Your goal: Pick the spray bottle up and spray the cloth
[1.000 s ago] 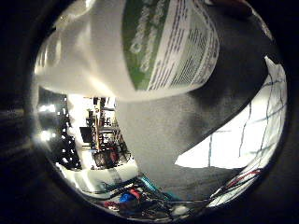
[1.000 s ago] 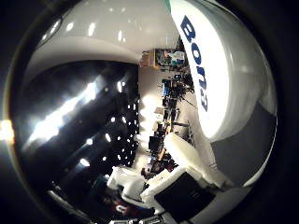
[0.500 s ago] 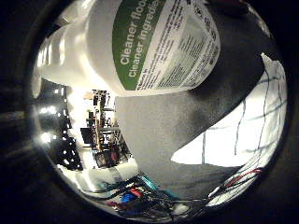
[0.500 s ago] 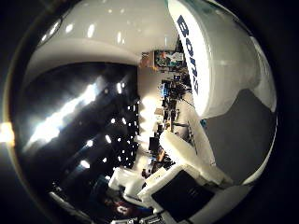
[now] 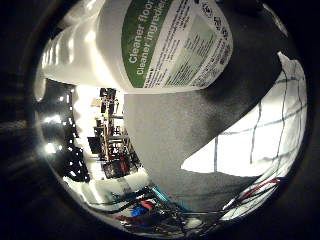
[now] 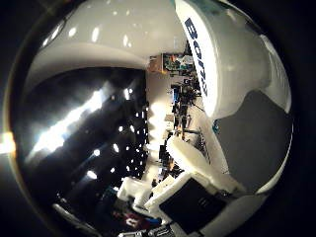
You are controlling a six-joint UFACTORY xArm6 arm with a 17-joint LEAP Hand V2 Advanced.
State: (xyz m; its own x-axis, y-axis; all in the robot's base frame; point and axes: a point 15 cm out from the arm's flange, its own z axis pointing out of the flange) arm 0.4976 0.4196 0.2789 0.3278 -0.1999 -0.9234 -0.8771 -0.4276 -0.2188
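A white spray bottle (image 5: 150,45) with a green and white label fills much of the little finger side view, very close to the palm. Its other side, with blue lettering (image 6: 232,64), shows in the thumb side view, its lower end by the grey table top (image 5: 170,130). A white cloth (image 5: 260,145) with dark grid lines lies flat on that table beside the bottle. White and black parts of my right hand (image 6: 197,187) reach out, relaxed, short of the bottle. Nothing is curled round it.
Beyond the table's edge there are room furniture and lights (image 5: 110,135), far off. Coloured parts of the arm (image 5: 150,210) sit at the view's rim. A dark, shiny surface (image 6: 84,133) with light reflections fills half of the thumb side view.
Both views have shifted along the bottle: more of the green label shows now, and the blue lettering sits nearer the rim. The cloth lies unchanged on the table.
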